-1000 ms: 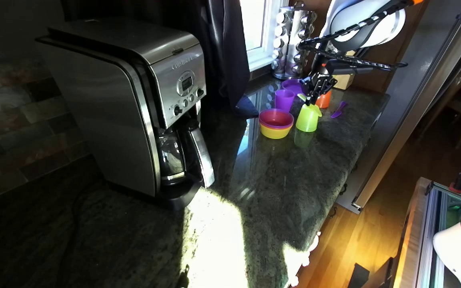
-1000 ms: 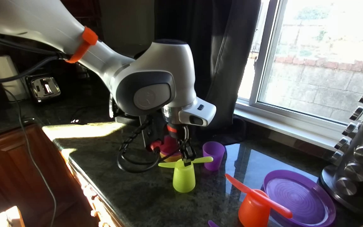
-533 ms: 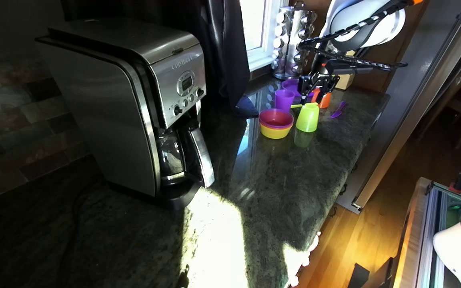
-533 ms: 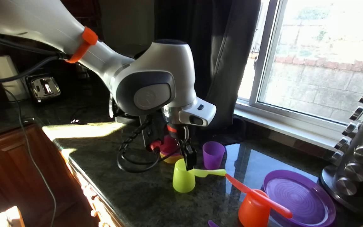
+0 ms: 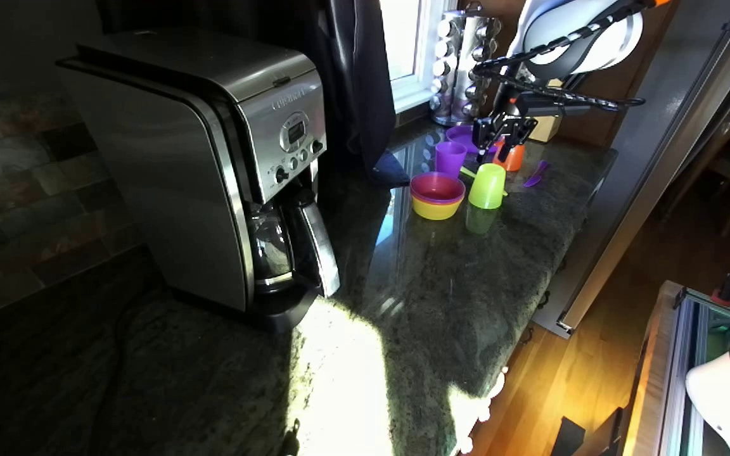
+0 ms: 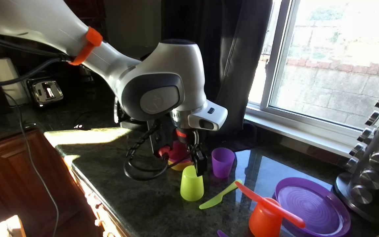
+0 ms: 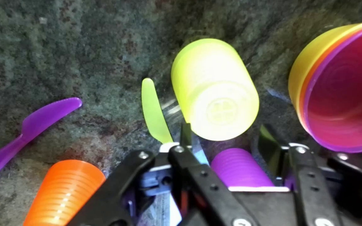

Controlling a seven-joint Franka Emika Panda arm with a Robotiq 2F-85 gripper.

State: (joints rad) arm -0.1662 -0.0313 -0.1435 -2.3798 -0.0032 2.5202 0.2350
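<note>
My gripper (image 7: 226,135) stands open with nothing between its fingers, close to the upturned base of the lime-green cup (image 7: 214,84). In an exterior view, a dark finger (image 6: 201,166) overlaps the top edge of that cup; whether it touches I cannot tell. A lime-green knife (image 6: 220,197) lies on the counter beside the cup; in the wrist view, a finger hides the handle of this knife (image 7: 154,113). Behind the jaws in the wrist view is a purple cup (image 7: 240,168), which stands upright in an exterior view. A stack of bowls (image 7: 306,78) is to the right.
An upside-down orange cup (image 6: 265,220) carries an orange knife (image 6: 281,210) across its base. Beyond it lies a purple plate (image 6: 311,204), near the spice rack (image 6: 378,158). A purple knife (image 7: 27,138) rests on the counter. A coffee maker (image 5: 213,164) stands farther along.
A second ago the jaws were nearly closed at the green knife, which lay across the cup's base. They have opened, and the knife has slipped off onto the counter. The cup stays put.
</note>
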